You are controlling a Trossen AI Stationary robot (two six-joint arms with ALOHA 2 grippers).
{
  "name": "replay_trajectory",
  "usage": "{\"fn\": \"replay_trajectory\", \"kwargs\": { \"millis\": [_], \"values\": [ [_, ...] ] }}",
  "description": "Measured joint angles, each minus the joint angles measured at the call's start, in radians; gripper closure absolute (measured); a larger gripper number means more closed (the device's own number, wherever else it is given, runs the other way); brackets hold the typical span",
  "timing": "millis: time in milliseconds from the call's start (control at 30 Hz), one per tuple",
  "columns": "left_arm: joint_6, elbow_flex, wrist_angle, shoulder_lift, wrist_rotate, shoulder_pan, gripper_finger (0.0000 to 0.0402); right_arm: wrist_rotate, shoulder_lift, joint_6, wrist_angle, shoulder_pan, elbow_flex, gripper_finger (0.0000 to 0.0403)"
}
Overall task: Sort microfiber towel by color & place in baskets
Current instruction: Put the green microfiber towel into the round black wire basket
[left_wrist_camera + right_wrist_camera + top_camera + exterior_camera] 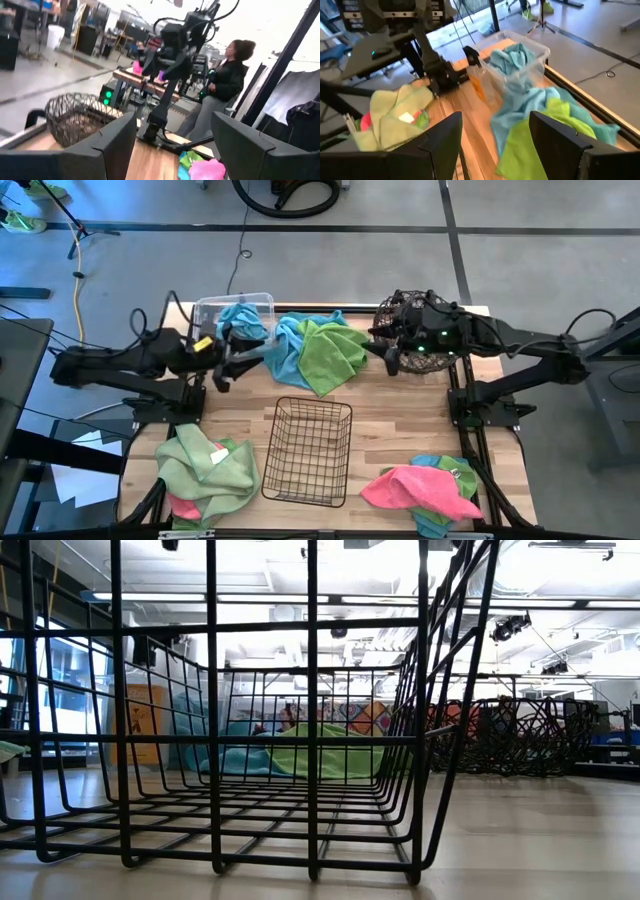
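A light blue towel [241,320] lies in the clear bin [262,300], with part over its rim. Beside the bin, a blue towel [288,345] and a lime green one [332,352] lie heaped on the table. My left gripper [228,365] hovers open and empty at the bin's near side. My right gripper [386,352] is open and empty between that heap and the round woven basket [405,308]. The black wire basket [308,450] stands empty at the table's middle. Green towels [205,462] over a pink one sit near left. A pink towel [415,488] lies near right.
The right wrist view shows the bin [520,50], the blue [530,107] and green [535,145] heap and the left arm beyond. The left wrist view shows the round basket [80,117], the right arm, and a person [225,85] standing past the table. Bare wood lies either side of the wire basket.
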Motion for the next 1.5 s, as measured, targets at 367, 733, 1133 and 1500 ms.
{"fn": "replay_trajectory", "kwargs": {
  "millis": [367, 733, 1133, 1500],
  "values": [
    [0.118, -0.001, -0.036, -0.054, 0.079, 0.001, 0.0158, 0.009, 0.221, 0.139, 0.09, -0.096, 0.0, 0.0174],
    [0.093, -0.001, -0.072, -0.054, 0.0, 0.002, 0.0158, 0.031, 0.461, 0.184, 0.102, -0.227, 0.0, 0.0174],
    [0.08, -0.001, -0.134, -0.053, -0.023, 0.001, 0.0158, 0.019, 0.661, 0.209, 0.245, -0.296, -0.001, 0.0174],
    [0.028, -0.001, -0.135, -0.051, -0.045, 0.001, 0.0158, 0.039, 0.796, 0.184, 0.266, -0.292, 0.03, 0.0174]
  ]
}}
